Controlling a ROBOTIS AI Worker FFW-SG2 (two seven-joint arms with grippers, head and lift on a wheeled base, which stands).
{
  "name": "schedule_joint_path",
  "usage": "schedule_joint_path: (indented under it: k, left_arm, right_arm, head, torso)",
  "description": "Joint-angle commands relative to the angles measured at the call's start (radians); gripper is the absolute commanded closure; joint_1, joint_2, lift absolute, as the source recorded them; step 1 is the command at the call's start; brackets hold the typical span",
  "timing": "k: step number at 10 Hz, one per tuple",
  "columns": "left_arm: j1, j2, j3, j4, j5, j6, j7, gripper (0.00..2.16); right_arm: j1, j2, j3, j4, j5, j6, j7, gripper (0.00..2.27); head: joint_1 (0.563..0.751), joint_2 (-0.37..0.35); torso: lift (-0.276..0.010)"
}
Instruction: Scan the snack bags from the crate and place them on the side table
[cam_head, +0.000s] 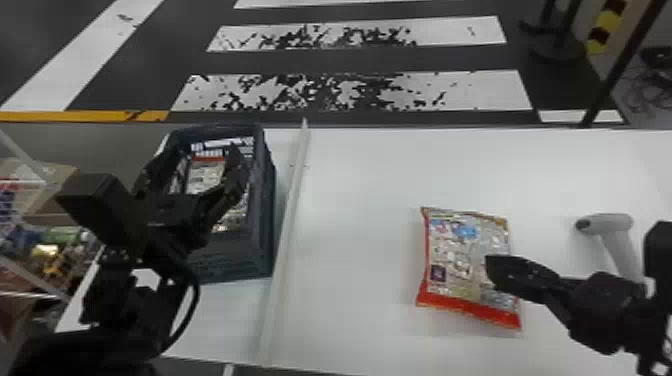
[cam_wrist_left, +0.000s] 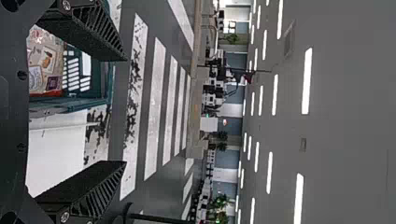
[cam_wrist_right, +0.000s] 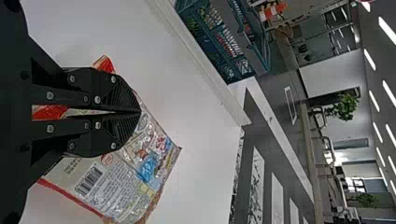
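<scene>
In the head view, my left gripper (cam_head: 202, 152) is over the dark crate (cam_head: 265, 200), its fingers spread. Snack bags (cam_head: 206, 175) lie inside the crate. The left wrist view has the open left gripper (cam_wrist_left: 126, 111), with a bag (cam_wrist_left: 45, 65) in the crate behind one finger. A red-edged snack bag (cam_head: 462, 250) lies flat on the white table, and my right gripper (cam_head: 487, 265) is above its right side. In the right wrist view, the right gripper (cam_wrist_right: 140, 112) is shut, fingertips together, over the bag (cam_wrist_right: 135, 172), whose barcode (cam_wrist_right: 88, 180) faces up.
A white handheld scanner (cam_head: 605, 225) rests on the table (cam_head: 360, 200) beyond the bag's right side, near the right arm. A pale raised strip (cam_head: 287, 240) runs between crate and bag. Shelving with colourful goods (cam_head: 55, 250) stands at far left.
</scene>
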Motion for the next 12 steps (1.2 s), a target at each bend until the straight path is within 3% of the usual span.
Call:
schedule_joint_path:
  k: [1, 6, 8, 12]
  left_arm:
    - [0.002, -0.003, -0.005, -0.011, 0.001, 0.015, -0.003, 0.09]
    - [0.012, -0.003, -0.013, -0.013, -0.012, 0.024, -0.004, 0.09]
    - [0.015, -0.003, -0.01, -0.013, -0.017, 0.027, -0.006, 0.09]
    - [0.014, -0.003, -0.008, -0.008, -0.017, 0.033, -0.007, 0.09]
  right_arm:
    - [-0.017, 0.005, 0.057, 0.027, 0.012, -0.011, -0.02, 1.96]
    - [-0.137, 0.006, 0.26, 0.164, 0.141, -0.035, -0.103, 1.96]
    - [-0.201, 0.008, 0.29, 0.239, 0.169, -0.032, -0.11, 1.96]
    - [-0.229, 0.006, 0.283, 0.322, 0.189, -0.06, -0.112, 1.96]
  head:
    - [0.695, 0.157]
    - [0.695, 0.231]
    - [0.695, 0.258]
    - [0.695, 0.255]
  torso:
    - [-0.094]
    - [-0.094]
    - [-0.094]
    - [-0.094]
